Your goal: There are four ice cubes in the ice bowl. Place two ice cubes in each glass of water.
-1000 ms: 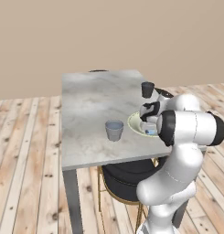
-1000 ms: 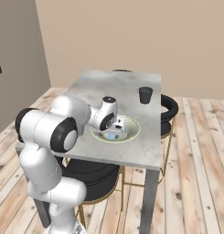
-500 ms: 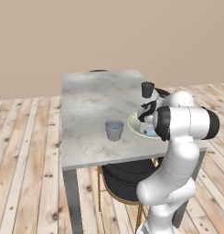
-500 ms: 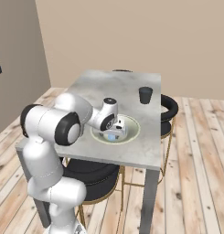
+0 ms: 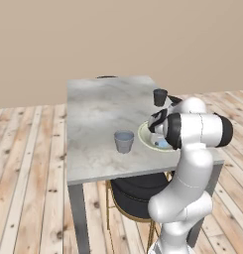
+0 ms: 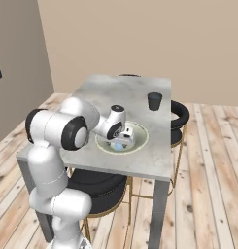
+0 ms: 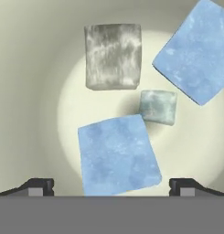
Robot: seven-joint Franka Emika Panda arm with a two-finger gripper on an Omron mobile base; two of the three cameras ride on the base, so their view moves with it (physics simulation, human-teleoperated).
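Since a second ago the arm has folded in closer over the ice bowl (image 5: 145,135), its hand lower into it. From the left base view, one glass of water (image 5: 124,141) stands just beside the bowl and the other glass (image 5: 160,97) farther back, both awaiting ice.

From the right, the gripper (image 6: 121,141) hangs inside the bowl's rim.

Down the hand view, its fingertips (image 7: 38,185) stand wide apart, holding nothing, straddling the nearest ice cube (image 7: 118,154), probably lining up a grasp; three other cubes (image 7: 113,56) lie beyond.
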